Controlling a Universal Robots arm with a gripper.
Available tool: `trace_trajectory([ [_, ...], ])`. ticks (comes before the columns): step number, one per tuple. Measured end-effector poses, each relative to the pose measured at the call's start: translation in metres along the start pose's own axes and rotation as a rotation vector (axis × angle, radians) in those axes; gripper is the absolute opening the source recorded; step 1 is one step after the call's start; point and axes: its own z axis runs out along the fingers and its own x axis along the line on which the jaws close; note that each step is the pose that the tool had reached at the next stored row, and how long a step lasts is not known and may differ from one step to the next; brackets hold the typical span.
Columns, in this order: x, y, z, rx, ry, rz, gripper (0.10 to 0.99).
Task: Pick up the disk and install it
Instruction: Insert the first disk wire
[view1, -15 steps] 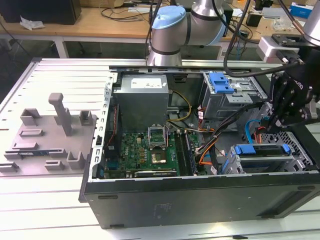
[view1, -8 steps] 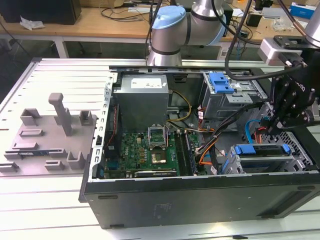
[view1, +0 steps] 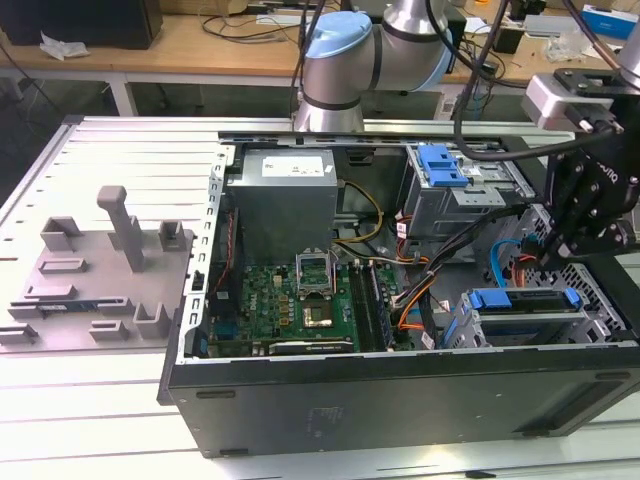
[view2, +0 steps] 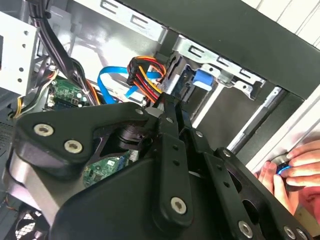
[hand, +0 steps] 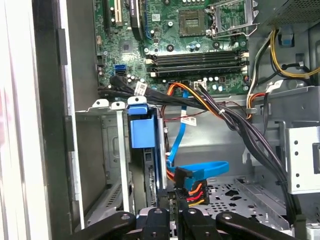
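The arm (view1: 340, 70) is reaching in from the far side of the open computer case (view1: 400, 400). It is bending down at the exterior view's right, so the black gripper (view1: 550, 250) is hanging inside the case with its tips pointing downward. In the second wrist view its fingers (view2: 172, 115) are pressing together, and a plug is held between them. It is the plug of a bundle of orange, red and black wires (view2: 145, 67), next to a looping blue cable (hand: 200, 170).

The disk (view1: 520, 300) is not in the gripper. It is standing on edge in the metal drive cage (view1: 470, 330) at the near corner of the case on the exterior view's right, with its bright blue bracket on top. The gripper is hovering just beside and above it, apart from it. The green motherboard (view1: 300, 300) is lying well away toward the middle of the case.

Outside the case wall, a person's hand (view2: 300, 160) is pinching a small round blue thing (view2: 283, 169).
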Motion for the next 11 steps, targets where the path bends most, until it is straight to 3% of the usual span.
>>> trace_trajectory([
  [3, 0.0074, -0.0006, 0.0002, 0.0, -0.0021, 0.0, 0.165],
  [11, 0.0081, -0.0036, 0.0003, -0.001, -0.0026, 0.011, 0.165],
])
